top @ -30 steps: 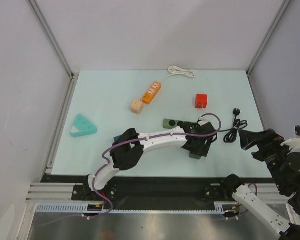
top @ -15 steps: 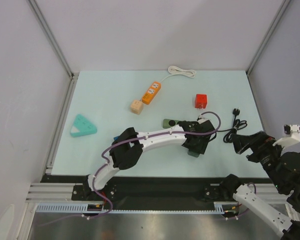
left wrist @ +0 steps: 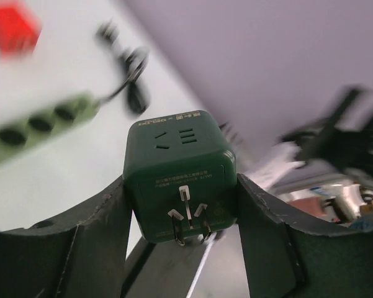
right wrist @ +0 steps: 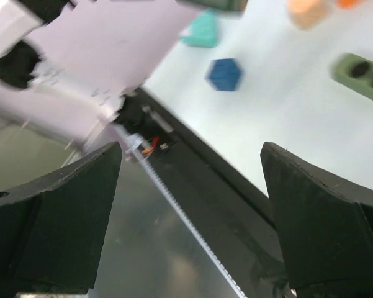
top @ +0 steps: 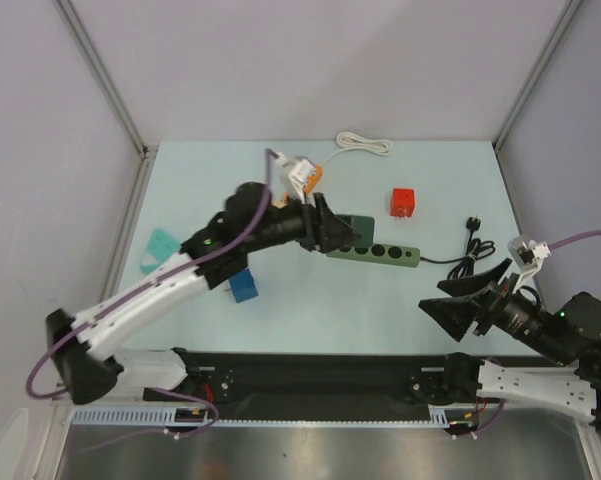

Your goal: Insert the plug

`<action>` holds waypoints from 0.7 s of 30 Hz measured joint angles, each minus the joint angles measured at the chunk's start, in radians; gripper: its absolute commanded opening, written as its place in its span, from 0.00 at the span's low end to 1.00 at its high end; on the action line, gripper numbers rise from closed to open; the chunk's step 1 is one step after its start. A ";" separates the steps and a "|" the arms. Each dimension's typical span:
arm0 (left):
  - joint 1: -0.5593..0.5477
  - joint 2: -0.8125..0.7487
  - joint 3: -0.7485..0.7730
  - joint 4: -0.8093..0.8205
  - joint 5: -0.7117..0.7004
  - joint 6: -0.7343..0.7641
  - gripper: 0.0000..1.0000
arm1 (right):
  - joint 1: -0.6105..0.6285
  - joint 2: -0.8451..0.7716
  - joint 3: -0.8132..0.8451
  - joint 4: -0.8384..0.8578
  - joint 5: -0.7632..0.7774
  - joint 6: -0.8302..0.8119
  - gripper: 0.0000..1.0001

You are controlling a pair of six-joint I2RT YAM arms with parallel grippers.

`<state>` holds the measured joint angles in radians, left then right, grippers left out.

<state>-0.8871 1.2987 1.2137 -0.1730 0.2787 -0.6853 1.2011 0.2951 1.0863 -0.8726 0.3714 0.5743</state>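
The left claw [top: 328,228] is clamping the green plug [left wrist: 180,167] by its sides. The strip [top: 375,252] is lying on the counter [top: 210,190] toward 4 o'clock of it, its long axis running 9-to-3. The right claw [top: 435,298] is gaping empty, farther off.

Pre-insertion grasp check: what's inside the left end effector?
Dark green cube adapter, clamped between the left end effector fingers. Three prongs face the wrist camera; socket slots show on its upper face. Its side faces are covered by the fingers; the far face is hidden.
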 measured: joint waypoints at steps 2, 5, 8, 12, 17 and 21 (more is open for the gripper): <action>0.016 -0.109 -0.009 0.080 0.040 0.010 0.00 | 0.124 0.010 0.000 0.053 0.025 -0.029 1.00; 0.006 -0.252 -0.048 0.225 0.128 0.008 0.00 | 0.303 0.040 0.000 0.153 0.076 -0.082 1.00; 0.001 -0.331 -0.112 0.346 0.199 -0.016 0.00 | 0.446 0.094 0.000 0.274 0.118 -0.159 1.00; 0.001 -0.372 -0.182 0.463 0.267 -0.050 0.00 | 0.558 0.236 0.033 0.419 0.192 -0.275 1.00; 0.001 -0.383 -0.255 0.537 0.332 -0.084 0.00 | 0.544 0.417 0.158 0.492 0.236 -0.353 1.00; 0.015 -0.438 -0.270 0.529 0.357 -0.075 0.00 | 0.417 0.545 0.320 0.476 0.197 -0.357 1.00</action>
<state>-0.8719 0.8612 0.9436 0.3565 0.6361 -0.7605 1.6184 0.8398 1.4067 -0.3969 0.5682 0.2169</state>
